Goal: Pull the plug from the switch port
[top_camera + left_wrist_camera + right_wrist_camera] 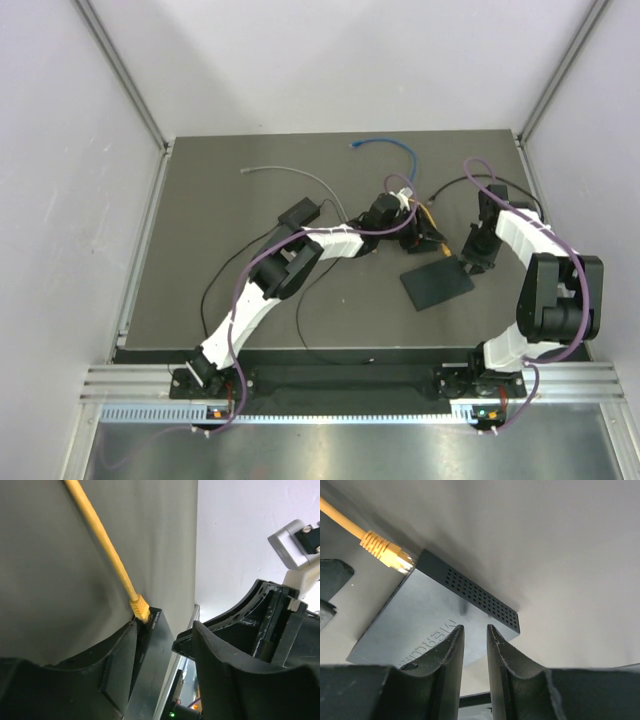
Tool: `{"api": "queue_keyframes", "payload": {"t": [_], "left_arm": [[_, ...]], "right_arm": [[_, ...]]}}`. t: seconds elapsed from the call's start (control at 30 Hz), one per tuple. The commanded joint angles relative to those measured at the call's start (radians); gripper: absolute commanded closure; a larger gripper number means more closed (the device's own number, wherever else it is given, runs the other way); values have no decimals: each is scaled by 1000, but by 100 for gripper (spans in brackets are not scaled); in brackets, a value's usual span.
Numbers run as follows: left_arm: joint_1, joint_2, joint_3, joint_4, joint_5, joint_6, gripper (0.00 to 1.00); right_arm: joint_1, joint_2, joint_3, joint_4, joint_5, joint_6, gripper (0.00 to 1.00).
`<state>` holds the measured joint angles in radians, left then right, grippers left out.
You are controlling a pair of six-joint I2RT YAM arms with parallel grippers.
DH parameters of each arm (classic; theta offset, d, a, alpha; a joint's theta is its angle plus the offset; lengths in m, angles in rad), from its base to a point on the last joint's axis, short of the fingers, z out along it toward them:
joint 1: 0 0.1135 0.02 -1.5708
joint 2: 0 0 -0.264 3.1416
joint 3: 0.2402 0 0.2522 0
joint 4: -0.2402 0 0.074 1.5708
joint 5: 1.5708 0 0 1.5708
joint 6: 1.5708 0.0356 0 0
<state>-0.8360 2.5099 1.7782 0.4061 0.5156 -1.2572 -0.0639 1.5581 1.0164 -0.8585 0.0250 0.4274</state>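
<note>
The right fingers [474,645] hover nearly closed, gripping nothing, just above the black switch [440,625]. The left fingers [165,645] are about half open at the switch's corner, beside the yellow plug [385,550], which sits in the switch port [412,564] on the table [250,200].

One black switch box [437,283], one yellow plug [384,549], one smaller black block [298,213], two claws.
</note>
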Motion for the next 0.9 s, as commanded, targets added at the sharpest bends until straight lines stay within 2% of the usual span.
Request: {"api": "queue_keyframes", "payload": {"t": [0.0, 0.3, 0.57, 0.7, 0.77, 0.87], "left_arm": [[-8, -14, 12, 36, -16, 35, 50], [-37, 26, 9, 51, -20, 22, 52], [-61, 62, 26, 65, -49, 15, 48], [-69, 78, 4, 102, -74, -19, 51], [-68, 87, 3, 124, -80, -44, 59], [-66, 99, 10, 143, -88, -73, 58]], "right_arm": [[-8, -9, -4, 33, -7, -18, 75], [-8, 16, 2, 46, -19, -15, 75], [-8, 20, 4, 47, -16, -15, 75], [-8, 19, 7, 42, -13, -16, 75], [-8, 19, 10, 41, -14, -16, 75], [-8, 22, 13, 38, -13, -18, 75]]}}
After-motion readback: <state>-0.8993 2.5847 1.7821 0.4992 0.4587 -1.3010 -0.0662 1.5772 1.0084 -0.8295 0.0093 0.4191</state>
